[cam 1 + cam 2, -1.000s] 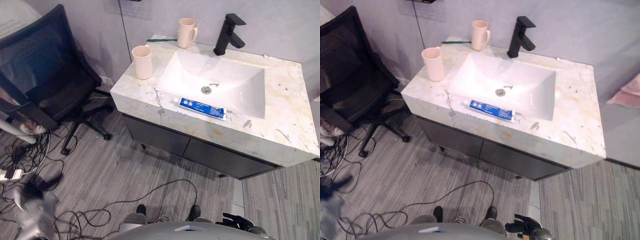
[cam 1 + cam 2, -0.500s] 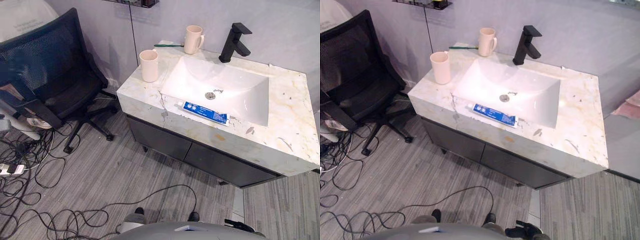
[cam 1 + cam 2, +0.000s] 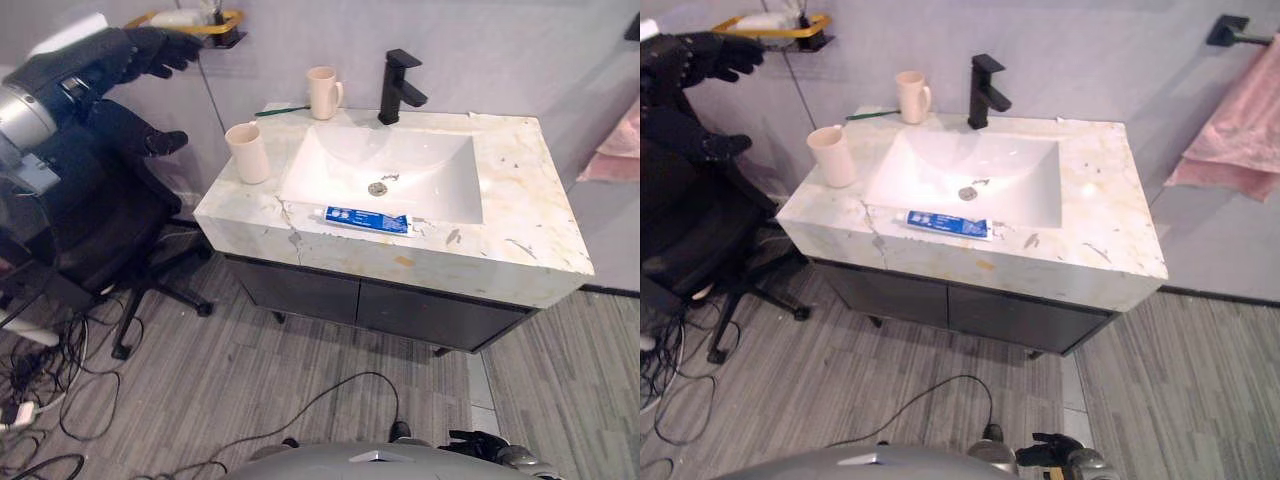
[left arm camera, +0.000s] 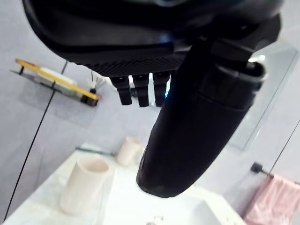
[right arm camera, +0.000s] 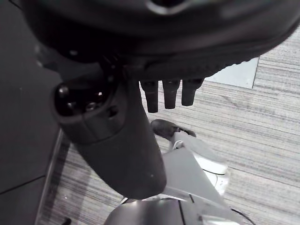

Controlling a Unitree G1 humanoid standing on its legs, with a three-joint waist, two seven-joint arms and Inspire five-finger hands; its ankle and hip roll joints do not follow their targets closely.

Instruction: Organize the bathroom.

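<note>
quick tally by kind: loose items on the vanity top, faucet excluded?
Cups: 2, one at the left edge of the counter, one at the back beside the faucet
Toothbrush: 1, green, lying at the back left
Toothpaste tube: 1, blue, on the front rim of the basin
Total: 4

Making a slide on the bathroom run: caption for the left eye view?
Left hand raised near the wall shelf; toothpaste lies on the vanity.
</note>
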